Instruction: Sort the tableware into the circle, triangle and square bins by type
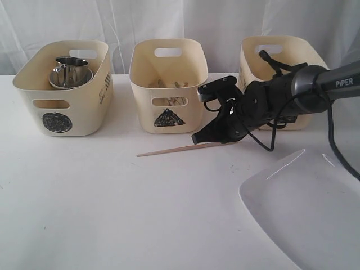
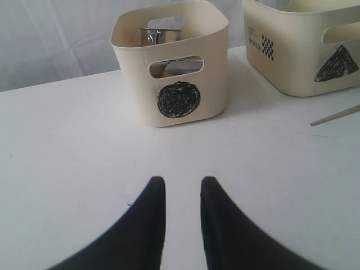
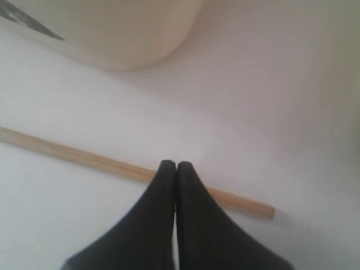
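A single wooden chopstick (image 1: 169,150) (image 3: 73,154) lies flat on the table in front of the triangle bin (image 1: 169,84). My right gripper (image 1: 197,139) (image 3: 176,165) is shut, its tips pressed together right over the chopstick's thick half, with nothing visibly between them. A steel mug (image 1: 70,67) sits inside a steel bowl (image 1: 72,83) in the circle bin (image 1: 62,107) (image 2: 174,73). More wooden sticks (image 1: 169,85) lie in the triangle bin. The large white plate (image 1: 304,214) rests at the front right. My left gripper (image 2: 183,183) hovers open over bare table, facing the circle bin.
A third cream bin (image 1: 270,62) stands at the back right, behind the right arm, which hides its front mark. A white curtain closes off the back. The triangle bin (image 2: 304,50) and the chopstick's thin end (image 2: 337,115) show in the left wrist view.
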